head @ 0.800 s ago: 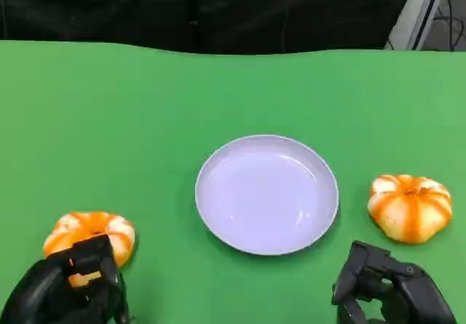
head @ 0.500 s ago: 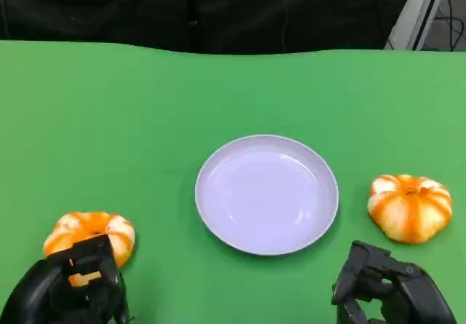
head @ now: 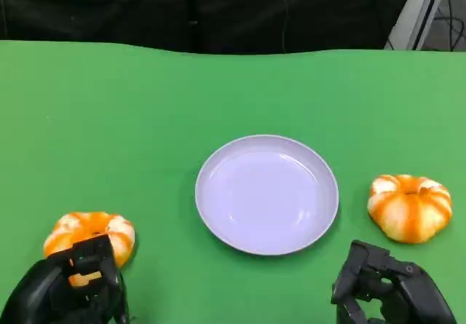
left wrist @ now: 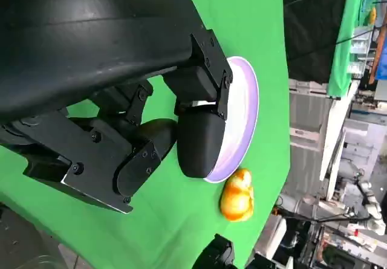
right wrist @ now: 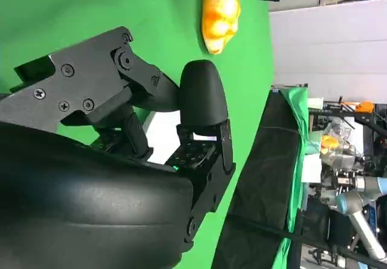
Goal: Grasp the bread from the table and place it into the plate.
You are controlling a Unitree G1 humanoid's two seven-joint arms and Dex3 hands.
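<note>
- Left hand (head: 69, 287): at the table's near left corner, fingers curled in, nothing held; just in front of the left bread (head: 89, 235).
- Right hand (head: 386, 287): near right corner, fingers curled, holding nothing.
- Right bread (head: 409, 207): on the green table (head: 145, 120), near its right edge, beside the plate (head: 266, 194).
- Plate: table centre, between both breads.

**Cut off and covered**

The head view's lower edge cuts off both the left robot hand (head: 69, 287) and the right robot hand (head: 386, 287). The left one hides the near side of a bread (head: 91, 233). Whether it touches is unclear.
</note>
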